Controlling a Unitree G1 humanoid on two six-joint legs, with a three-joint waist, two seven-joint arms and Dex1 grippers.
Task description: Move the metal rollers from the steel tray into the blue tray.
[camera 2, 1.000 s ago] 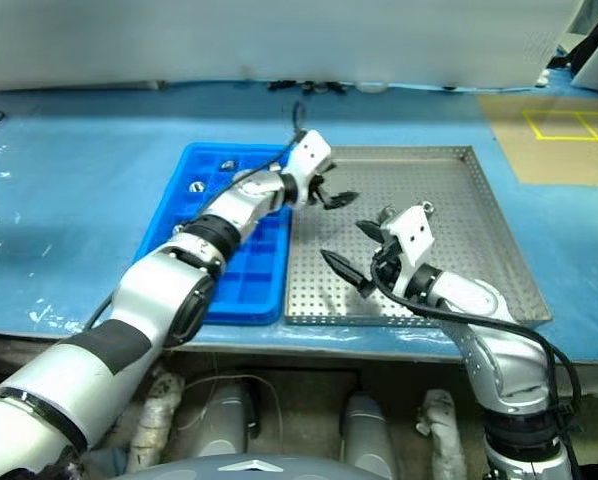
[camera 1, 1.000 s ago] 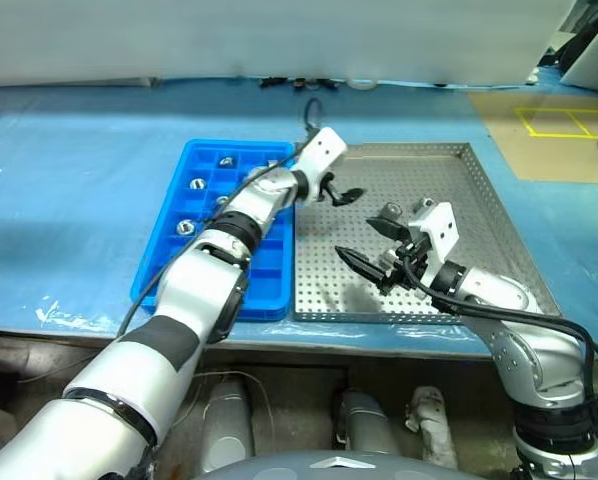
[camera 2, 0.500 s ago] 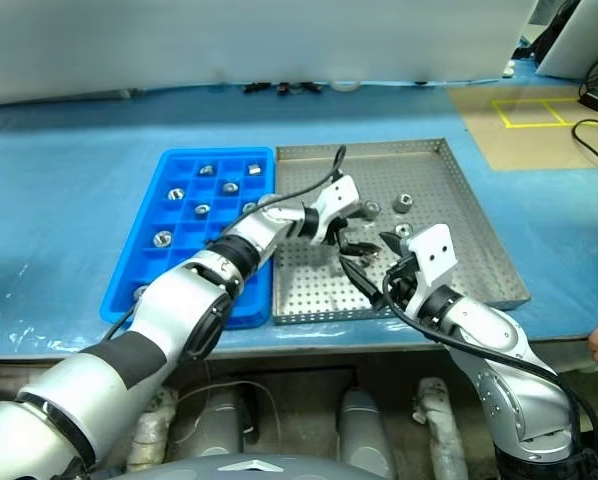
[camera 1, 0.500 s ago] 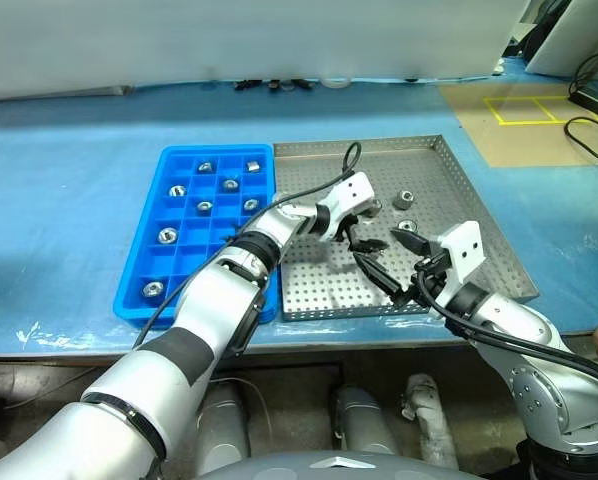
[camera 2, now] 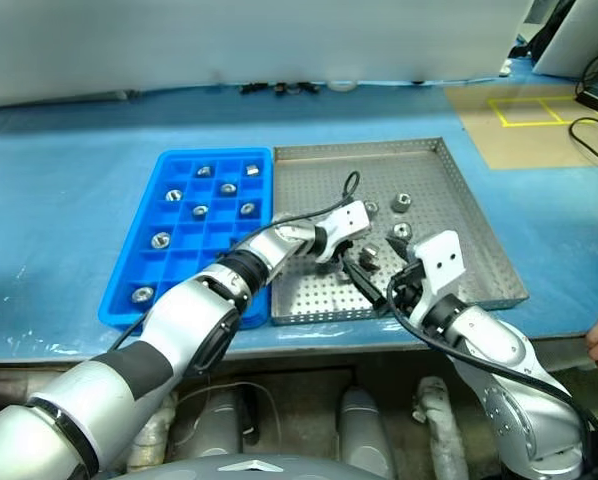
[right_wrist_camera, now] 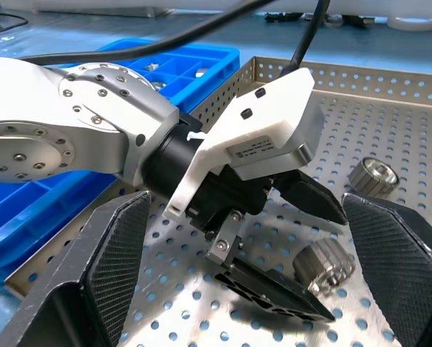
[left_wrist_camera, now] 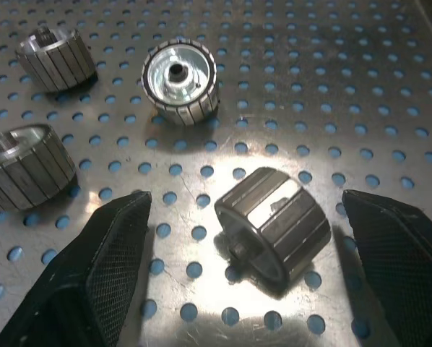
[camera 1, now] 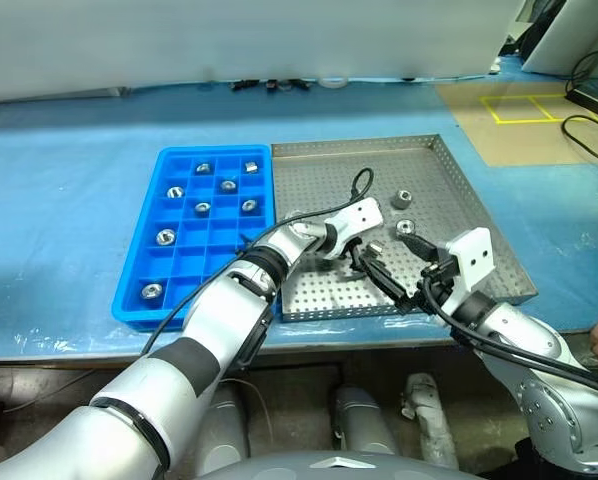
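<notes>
So there's one roller (left_wrist_camera: pixel 272 225) lying on its side on the steel tray (camera 1: pixel 449 165), right between my left claw's (left_wrist_camera: pixel 252 267) fingers. Claw's wide open, holding nothing, not touching it yet. I'd call this the pick-up step: next I should lower, squeeze, then carry it to the blue tray (camera 1: pixel 139 262). Right claw (right_wrist_camera: pixel 252 267) hangs open nearby, empty too.

The steel tray (camera 1: pixel 449 170) right of centre is dull silver, dotted all over with small round holes showing blue, and the metal rollers (left_wrist_camera: pixel 271 226) on it are shiny grey with dark lengthwise grooves. Left of centre, the blue tray (camera 1: pixel 149 230) is bright blue with a square grid. The counter (camera 1: pixel 59 150) is a paler blue.
</notes>
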